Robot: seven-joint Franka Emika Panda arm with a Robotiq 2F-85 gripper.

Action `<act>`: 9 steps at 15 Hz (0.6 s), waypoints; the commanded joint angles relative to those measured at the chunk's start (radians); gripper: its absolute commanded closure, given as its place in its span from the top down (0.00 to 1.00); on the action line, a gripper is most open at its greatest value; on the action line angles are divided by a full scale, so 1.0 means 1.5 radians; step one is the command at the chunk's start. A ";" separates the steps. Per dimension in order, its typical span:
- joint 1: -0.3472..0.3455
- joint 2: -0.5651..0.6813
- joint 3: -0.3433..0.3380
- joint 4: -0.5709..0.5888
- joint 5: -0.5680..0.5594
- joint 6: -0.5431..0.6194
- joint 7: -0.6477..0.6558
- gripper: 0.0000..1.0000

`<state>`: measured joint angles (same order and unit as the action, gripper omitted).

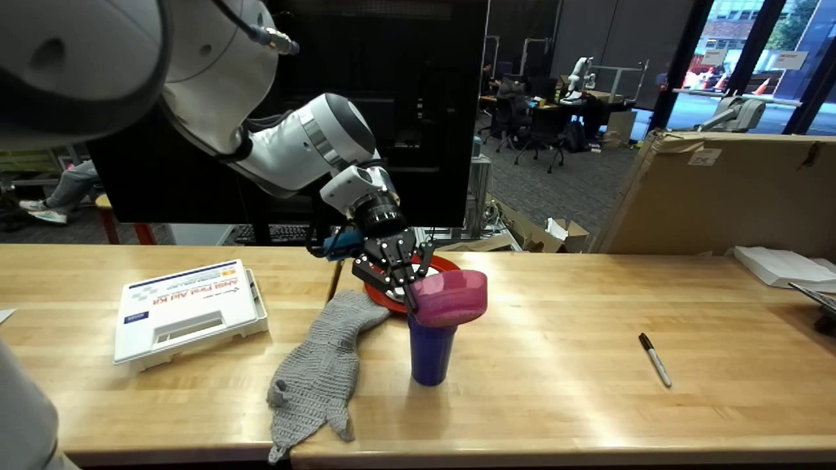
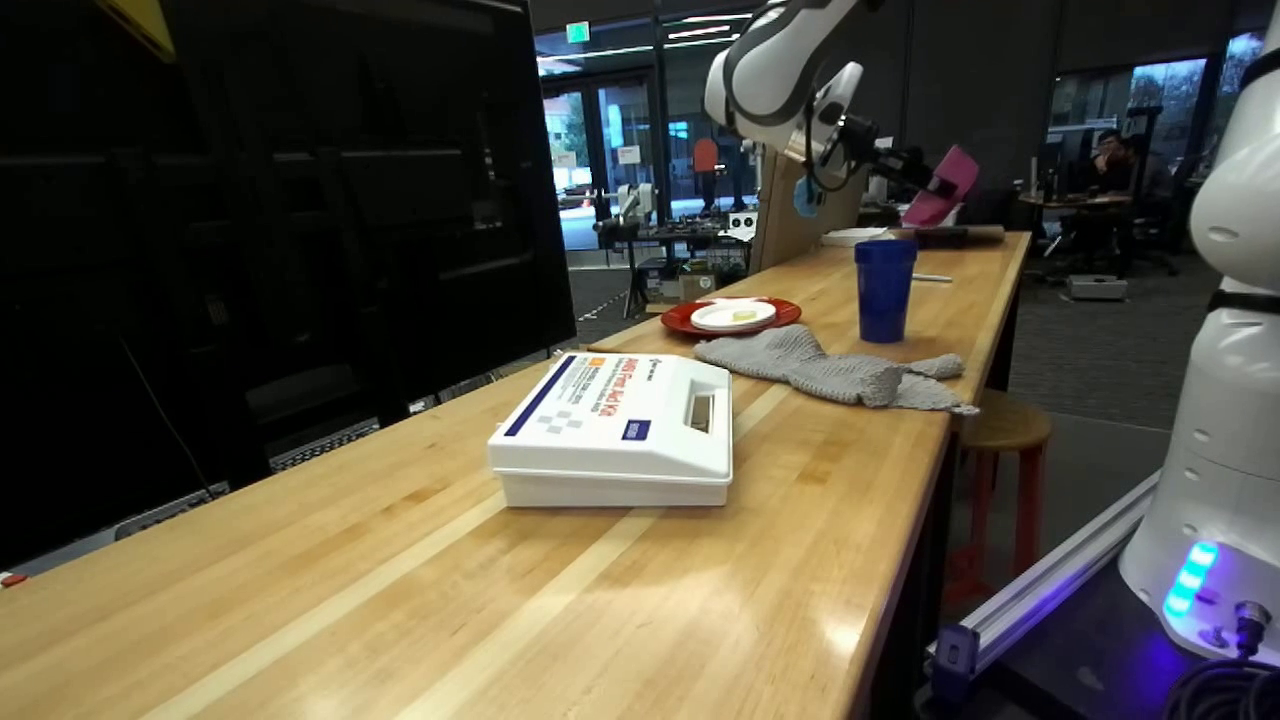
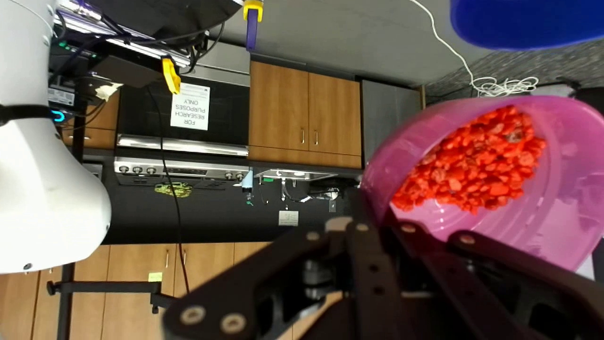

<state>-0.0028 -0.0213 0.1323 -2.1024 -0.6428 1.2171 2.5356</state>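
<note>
Claw (image 2: 940,187): grasping pink bowl (image 1: 452,299) rim.
Red pieces (image 3: 476,163) (inside): over-tilting could spill them near blue cup (image 1: 431,356), below claw.

Blue cup (image 3: 531,22) cropped in wrist view, red plate (image 1: 445,263) partly hidden (behind pink bowl (image 1: 452,299)), arm (image 2: 765,88) cut off above

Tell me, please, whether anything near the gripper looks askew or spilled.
The pink bowl in the gripper looks askew: it is clearly tilted in both exterior views, with loose red bits inside, though I see no spill.
</note>
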 commanded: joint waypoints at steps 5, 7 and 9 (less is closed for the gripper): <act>0.024 0.017 -0.013 0.029 -0.017 -0.047 -0.026 0.01; 0.027 0.027 -0.013 0.032 -0.019 -0.048 -0.034 0.01; 0.032 0.036 -0.012 0.034 -0.019 -0.049 -0.040 0.01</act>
<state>0.0164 0.0068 0.1279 -2.0792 -0.6500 1.1825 2.4981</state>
